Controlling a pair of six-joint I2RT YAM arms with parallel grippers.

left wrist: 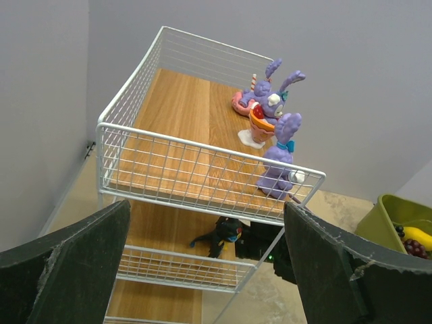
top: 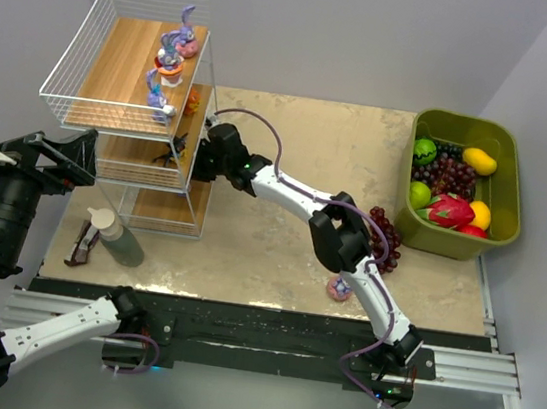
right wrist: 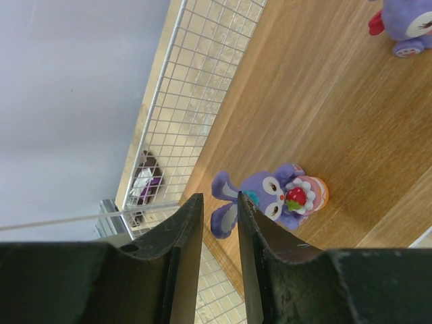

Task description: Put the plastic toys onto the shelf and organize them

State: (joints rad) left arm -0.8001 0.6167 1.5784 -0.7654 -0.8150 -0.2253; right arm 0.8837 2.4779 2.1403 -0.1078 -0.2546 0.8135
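At the bottom tier of the shelf (top: pixel 122 53), my right claw (right wrist: pixel 216 197) points in from the open side, its jaws only a narrow slit apart. Just past its tips a purple bunny (right wrist: pixel 270 199) with a strawberry cup rests on the wooden board, its ears toward the slit. I cannot tell whether I pinch an ear or merely hover by it. Farther ahead and to the right of the tips sits another purple figure (right wrist: pixel 405 27). Above this claw, on the top tier, three toys cluster near the edge: a long-eared bunny (left wrist: pixel 266 91), an orange cup figure (left wrist: pixel 262 125) and a bow-tied bunny (left wrist: pixel 280 158). On the middle tier, above the claw, stands a black dragon-like toy (left wrist: pixel 219 239). Well behind it, on the table by my right forearm, a pink-based toy (top: pixel 340 289) lies near a grape bunch (top: pixel 385 237). My left claw (left wrist: pixel 206 209) hangs released, jaws spread wide around nothing, looking down on the shelf from outside its mesh.
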